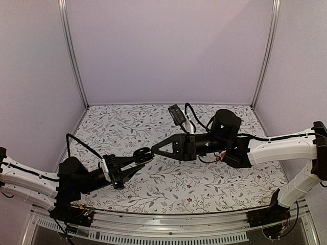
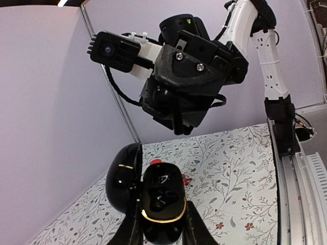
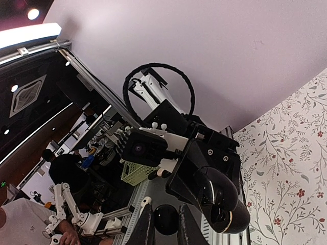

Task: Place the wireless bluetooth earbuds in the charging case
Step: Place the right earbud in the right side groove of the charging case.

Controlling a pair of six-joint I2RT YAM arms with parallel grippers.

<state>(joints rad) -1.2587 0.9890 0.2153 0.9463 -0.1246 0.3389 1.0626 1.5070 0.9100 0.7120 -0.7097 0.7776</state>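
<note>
Black case (image 2: pixel 162 204) open; red object on table behind.

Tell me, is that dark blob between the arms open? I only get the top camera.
Observer: Yes. The left wrist view shows a glossy black pebble-shaped charging case with its lid swung open sideways.
Operator: Any colours on it?
Observer: A thin gold rim circles the base.
Operator: Is the other arm touching it?
Observer: No. In the left wrist view the shut right end effector hangs above it with a gap.
</note>
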